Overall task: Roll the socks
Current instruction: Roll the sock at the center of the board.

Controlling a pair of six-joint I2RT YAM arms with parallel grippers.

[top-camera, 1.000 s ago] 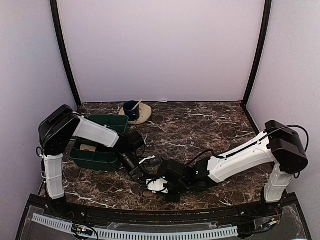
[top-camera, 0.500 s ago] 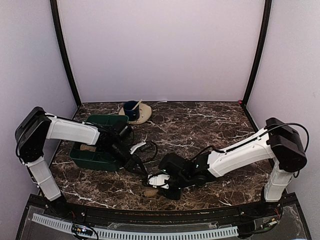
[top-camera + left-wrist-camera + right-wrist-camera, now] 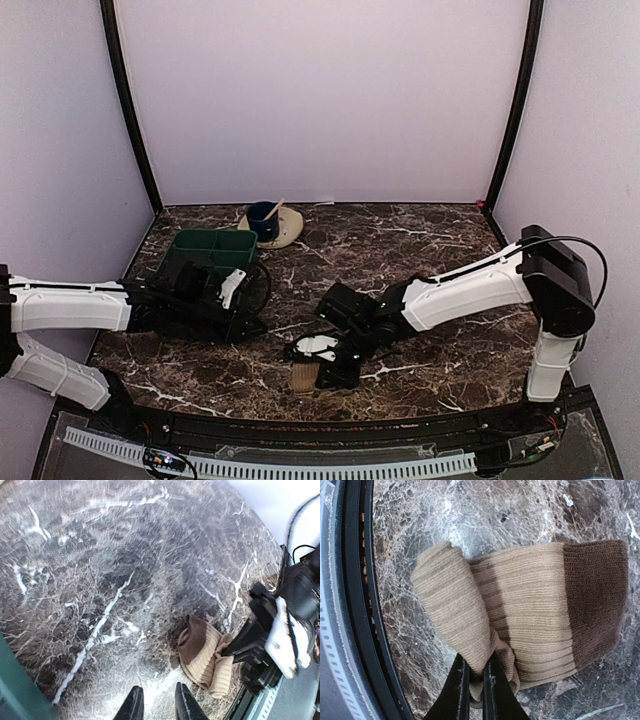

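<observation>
Sock (image 3: 535,605) half rolled, brown end (image 3: 595,595) toward the back; right pincer (image 3: 476,662) pinches its roll, left pincer (image 3: 157,692) near it slightly parted, empty.

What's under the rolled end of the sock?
The sock's own flat length, ending in a brown patch, on the marble table. Whether a second sock lies beneath cannot be seen.

The top external camera looks down from high behind the near edge, taking in the whole table (image 3: 430,250). Both wrist cameras face downward near the table's near edge, the right one closest, sharing the sock (image 3: 520,610).
</observation>
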